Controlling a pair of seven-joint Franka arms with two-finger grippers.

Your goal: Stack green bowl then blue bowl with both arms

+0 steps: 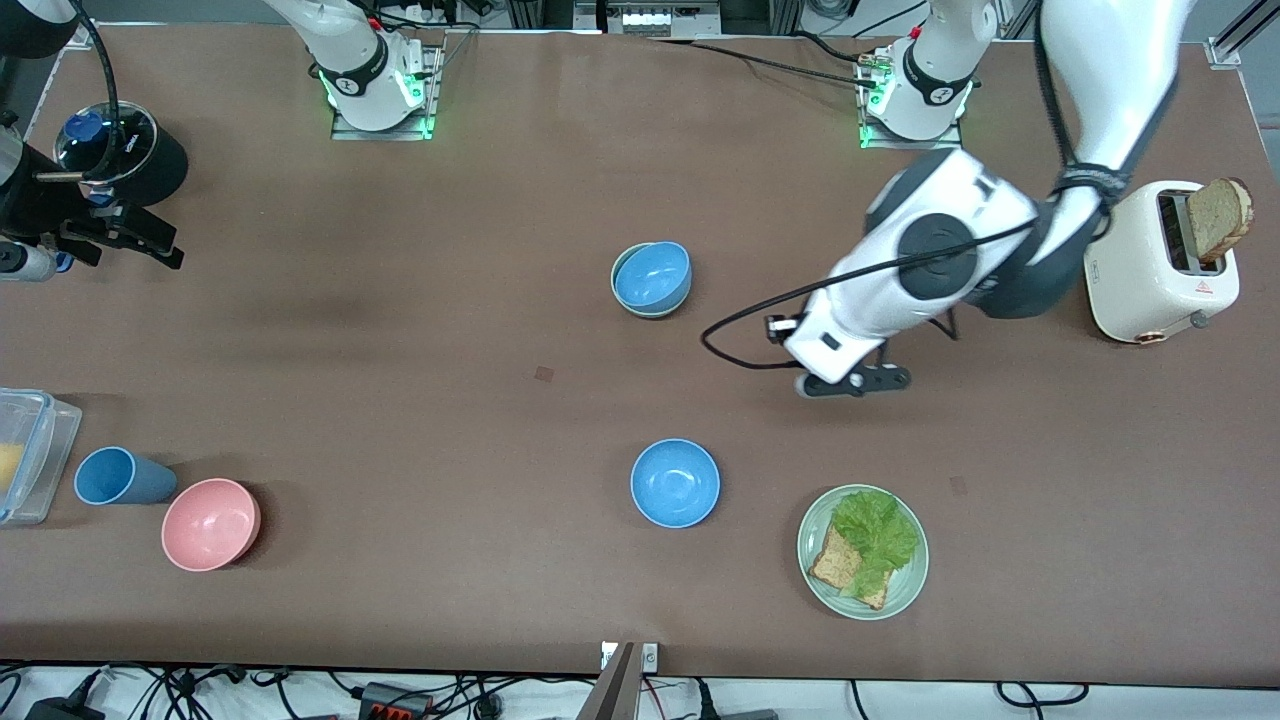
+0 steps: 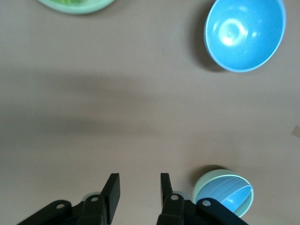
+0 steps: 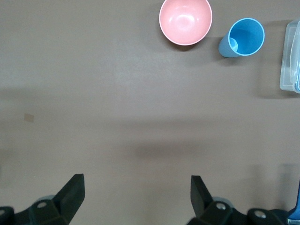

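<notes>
The green bowl (image 1: 616, 289) stands mid-table with one blue bowl (image 1: 652, 274) nested inside it. The second blue bowl (image 1: 675, 483) stands alone, nearer to the front camera. My left gripper (image 1: 850, 382) is open and empty, in the air over bare table beside the stacked pair, toward the left arm's end. The left wrist view shows its empty fingers (image 2: 112, 187), the green bowl (image 2: 201, 183) holding a blue bowl (image 2: 229, 193), and the lone blue bowl (image 2: 244, 33). My right gripper (image 1: 125, 235) is open and empty, over the right arm's end of the table; it also shows in the right wrist view (image 3: 137, 187).
A pale green plate (image 1: 905, 590) with lettuce and bread lies near the front edge. A toaster (image 1: 1150, 265) with a bread slice stands at the left arm's end. A pink bowl (image 1: 210, 523), a blue cup (image 1: 118, 476) and a clear container (image 1: 30, 455) are at the right arm's end.
</notes>
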